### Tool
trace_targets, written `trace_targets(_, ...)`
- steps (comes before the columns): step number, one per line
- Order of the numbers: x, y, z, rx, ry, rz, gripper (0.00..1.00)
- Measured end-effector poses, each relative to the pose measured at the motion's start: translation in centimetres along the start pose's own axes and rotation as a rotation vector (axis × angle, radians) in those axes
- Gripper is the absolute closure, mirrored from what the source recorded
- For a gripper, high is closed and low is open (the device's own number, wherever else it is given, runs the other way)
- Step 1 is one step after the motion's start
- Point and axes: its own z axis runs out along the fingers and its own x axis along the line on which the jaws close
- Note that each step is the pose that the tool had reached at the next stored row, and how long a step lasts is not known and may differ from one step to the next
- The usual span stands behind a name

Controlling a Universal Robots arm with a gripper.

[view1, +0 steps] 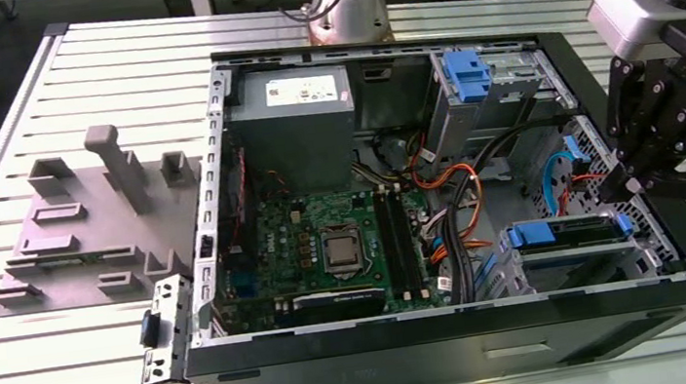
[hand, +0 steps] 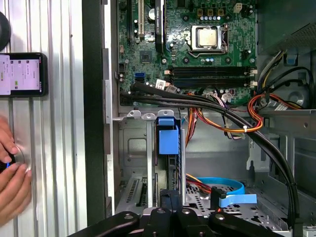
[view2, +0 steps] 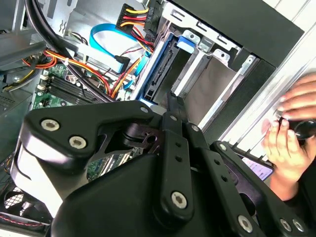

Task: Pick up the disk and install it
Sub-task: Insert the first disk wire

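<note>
Disk (view1: 564, 234), blue-framed, lying in case (view1: 465, 329) bay on bench (view1: 65, 383); hand (view1: 639, 185) closed, empty, beside its end, probably pressing it home.

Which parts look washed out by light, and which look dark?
Second wrist view: the hand and the table beside it are washed out. First wrist view: the phone screen glows pale. Exterior view: the computer case interior is darker than the table.
</note>
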Motion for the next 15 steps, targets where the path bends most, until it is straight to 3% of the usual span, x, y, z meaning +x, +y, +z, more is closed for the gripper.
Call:
trace_targets(5, 0.00, -0.20, 0.01, 0.0000, 0.0000, 0.000, 0.89)
trace_targets(11, -0.40, -1.73, 0.22, -0.0093, 0.0027, 0.000, 0.89)
trace_targets(12, -0.52, -1.87, 0.31, -0.0105, 0.0053, 0.000, 0.89)
trace_targets(13, -0.65, -1.94, 0.37, -0.0117, 0.0126, 0.000, 0.89)
trace_targets(15, -0.86, -2.01, 0.45, -0.0130, 0.0373, -0.001, 0.89)
